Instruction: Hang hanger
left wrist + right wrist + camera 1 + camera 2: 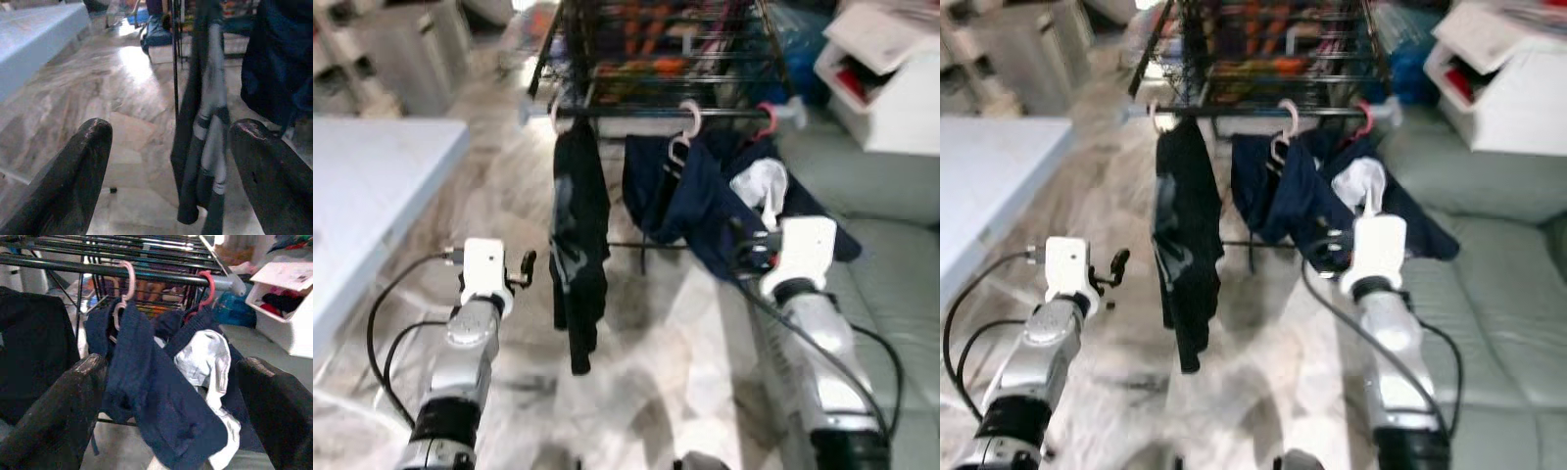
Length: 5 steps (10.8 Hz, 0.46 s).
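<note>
Three hangers (128,281) on one rail (88,268), three hanging garments (579,245), two claws (171,171).

I had both silver arms raised and reaching forward from the bottom of the head view, black cables trailing from each. The left silver arm (460,372) rose in the lower left of the frame, its white wrist block topped by the left gripper (171,181), whose two long black fingers (73,176) stood wide apart with nothing between them. The right silver arm (822,352) rose lower right; the right gripper (176,406) likewise gaped, empty.
</note>
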### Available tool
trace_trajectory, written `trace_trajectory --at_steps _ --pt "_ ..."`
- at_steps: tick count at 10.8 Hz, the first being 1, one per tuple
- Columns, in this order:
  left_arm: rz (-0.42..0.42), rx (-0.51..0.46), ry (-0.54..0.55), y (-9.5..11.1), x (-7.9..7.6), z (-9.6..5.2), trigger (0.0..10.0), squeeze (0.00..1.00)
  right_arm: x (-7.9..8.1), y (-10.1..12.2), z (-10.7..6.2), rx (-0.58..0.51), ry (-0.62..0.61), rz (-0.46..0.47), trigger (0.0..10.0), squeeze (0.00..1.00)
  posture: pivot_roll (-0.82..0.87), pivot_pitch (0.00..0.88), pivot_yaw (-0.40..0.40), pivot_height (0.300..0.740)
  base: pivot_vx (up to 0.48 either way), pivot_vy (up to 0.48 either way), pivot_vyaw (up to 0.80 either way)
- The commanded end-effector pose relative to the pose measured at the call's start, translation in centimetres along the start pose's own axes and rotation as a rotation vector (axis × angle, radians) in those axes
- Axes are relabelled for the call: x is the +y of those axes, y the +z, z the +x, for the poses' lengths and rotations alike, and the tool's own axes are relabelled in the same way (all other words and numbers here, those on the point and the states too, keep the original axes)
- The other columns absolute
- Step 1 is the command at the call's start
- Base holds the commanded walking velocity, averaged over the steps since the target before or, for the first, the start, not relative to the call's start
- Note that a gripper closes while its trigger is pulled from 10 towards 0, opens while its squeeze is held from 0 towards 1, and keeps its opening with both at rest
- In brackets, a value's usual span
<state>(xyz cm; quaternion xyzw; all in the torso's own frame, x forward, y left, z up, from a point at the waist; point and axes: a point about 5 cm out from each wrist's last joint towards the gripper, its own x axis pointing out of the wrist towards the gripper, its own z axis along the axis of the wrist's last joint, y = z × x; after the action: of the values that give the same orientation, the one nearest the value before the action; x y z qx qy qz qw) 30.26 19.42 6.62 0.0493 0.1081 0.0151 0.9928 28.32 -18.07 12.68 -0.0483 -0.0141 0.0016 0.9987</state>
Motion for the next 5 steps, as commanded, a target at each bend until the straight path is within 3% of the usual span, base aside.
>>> trace_trajectory --at_steps 1,5 --pt "0.029 -0.008 0.030 0.07 0.98 0.02 10.0 0.00 0.80 0.39 0.30 -0.010 0.017 0.015 10.0 0.00 -0.08 0.011 0.010 0.740 0.000 0.480 0.00" --pt "0.030 -0.030 0.032 0.22 0.64 0.09 10.0 0.00 0.83 0.37 0.53 -0.014 0.017 0.014 10.0 0.00 -0.08 0.010 0.007 0.740 0.000 0.480 0.00"
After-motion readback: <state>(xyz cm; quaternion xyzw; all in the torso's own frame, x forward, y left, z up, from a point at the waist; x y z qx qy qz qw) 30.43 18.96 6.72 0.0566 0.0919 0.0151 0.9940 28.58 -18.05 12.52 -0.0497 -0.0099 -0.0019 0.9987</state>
